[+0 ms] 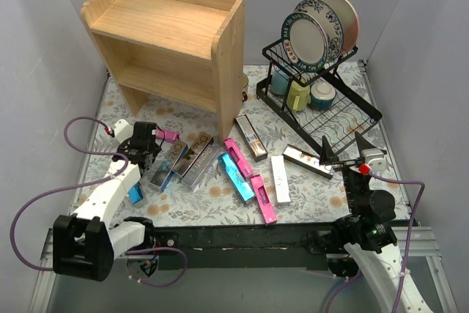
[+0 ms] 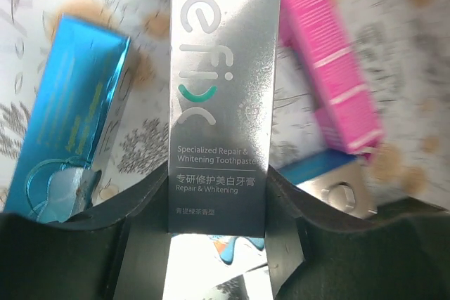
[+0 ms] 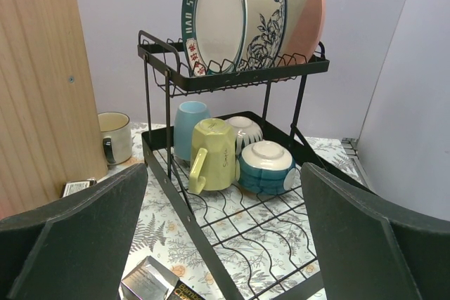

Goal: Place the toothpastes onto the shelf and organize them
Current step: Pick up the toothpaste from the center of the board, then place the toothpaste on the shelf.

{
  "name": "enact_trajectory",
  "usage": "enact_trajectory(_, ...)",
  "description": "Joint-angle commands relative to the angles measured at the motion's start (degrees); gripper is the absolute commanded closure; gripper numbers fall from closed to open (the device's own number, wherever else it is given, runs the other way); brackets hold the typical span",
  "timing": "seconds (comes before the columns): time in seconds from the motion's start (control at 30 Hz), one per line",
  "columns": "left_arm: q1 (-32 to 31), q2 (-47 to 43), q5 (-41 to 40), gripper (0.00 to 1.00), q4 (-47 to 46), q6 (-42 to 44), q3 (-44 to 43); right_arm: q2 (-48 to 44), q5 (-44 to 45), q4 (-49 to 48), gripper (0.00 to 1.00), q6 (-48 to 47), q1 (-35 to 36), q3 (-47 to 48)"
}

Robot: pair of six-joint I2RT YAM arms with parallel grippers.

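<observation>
Cardboard likely being light, stiff yet crushable and slick, the left end effector point(image 2: 216, 191) is pinching the silver carton point(image 2: 218, 89) by its long sides near one end, above the counter point(image 1: 183, 207) before the shelf point(image 1: 168, 34), while the right end effector point(image 3: 225, 237) is hanging wide open, empty.

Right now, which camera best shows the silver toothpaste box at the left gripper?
Left wrist: the silver toothpaste box fills the frame, lettering readable, between the left gripper's fingers. Top view shows it small, beside other cartons; right wrist misses it.
</observation>
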State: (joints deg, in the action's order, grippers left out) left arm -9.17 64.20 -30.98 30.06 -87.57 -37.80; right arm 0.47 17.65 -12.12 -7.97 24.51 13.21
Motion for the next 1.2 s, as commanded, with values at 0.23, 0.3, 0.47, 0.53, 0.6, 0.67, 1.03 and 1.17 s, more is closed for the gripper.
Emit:
enact_trajectory(0.23,0.20,-11.65,8.03,0.70,-5.89,30.92,-15.78,-4.69,0.28,-2.56,0.01,-0.82,0.45,-0.12)
enact_trajectory(0.3,0.20,-11.12,11.72,0.71,-7.20,34.82,-18.17,-4.78,0.37,-2.56,0.01,-0.82,0.45,-0.12)
enact_trajectory(0.47,0.20,-7.09,18.93,0.71,-10.99,43.71,-22.13,-5.04,0.37,-2.56,0.01,-0.82,0.45,-0.12)
enact_trajectory(0.53,0.29,-4.02,20.87,0.71,-12.74,45.11,-22.66,-5.04,0.28,-2.47,0.01,-0.82,0.54,-0.12)
enact_trajectory(0.6,0.47,-2.34,22.10,0.70,-15.19,47.31,-23.02,-5.04,0.28,-2.38,0.01,-0.74,0.54,-0.03)
enact_trajectory(0.67,1.25,-0.31,22.98,0.70,-17.22,49.76,-23.11,-5.04,0.37,-2.29,0.01,-0.82,0.54,-0.03)
enact_trajectory(1.03,13.65,7.24,35.90,0.66,-26.28,52.32,-25.39,-4.51,0.37,-2.38,0.02,-0.82,0.62,-0.03)
enact_trajectory(1.17,15.41,10.85,38.28,0.61,-26.81,52.77,-27.15,-4.07,0.28,-2.30,0.02,-0.73,0.71,-0.03)
